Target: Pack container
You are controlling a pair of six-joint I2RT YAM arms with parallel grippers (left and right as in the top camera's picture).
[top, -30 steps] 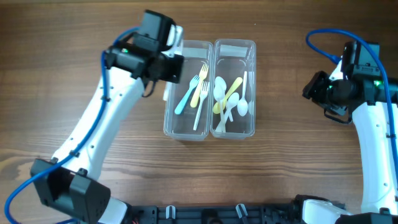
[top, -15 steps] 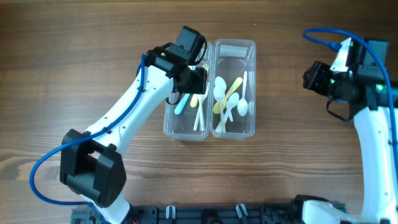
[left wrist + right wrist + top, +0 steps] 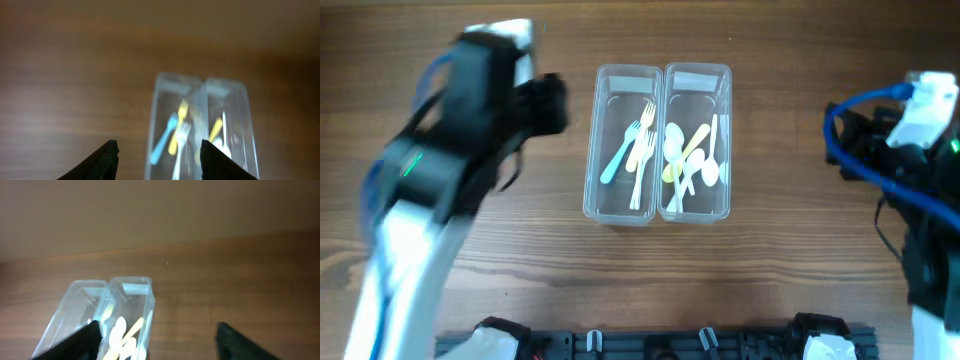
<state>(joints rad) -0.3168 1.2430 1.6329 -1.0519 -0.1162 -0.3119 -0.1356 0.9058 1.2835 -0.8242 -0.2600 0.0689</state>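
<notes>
The two clear plastic containers stand side by side at the middle of the table (image 3: pixel 790 250), long walls touching, both upright and without lids. The fork container (image 3: pixel 620 88), on the left-arm side, holds three forks lying lengthwise and overlapping: a blue fork (image 3: pixel 618 158) nearest the outer wall, a yellow fork (image 3: pixel 643 128) crossing toward the shared wall, and a white fork (image 3: pixel 639 185) below it. The spoon container (image 3: pixel 696 82), on the right-arm side, holds a loose pile of spoons: several white spoons (image 3: pixel 673 140) and one yellow spoon (image 3: pixel 694 142) lying diagonally across them, with a further white spoon (image 3: pixel 710 172) along the outer wall. The far end of each container floor is bare. The left gripper (image 3: pixel 159 150) hangs above the table on the outer side of the fork container, well apart from it; its jaws are released, spread apart with nothing between them. The left arm (image 3: pixel 440 180) appears blurred in the overhead view. The right gripper (image 3: pixel 157 332) is positioned well to the outer side of the spoon container, jaws spread wide and grasping nothing. The right arm (image 3: pixel 915 160) sits near the table edge.
</notes>
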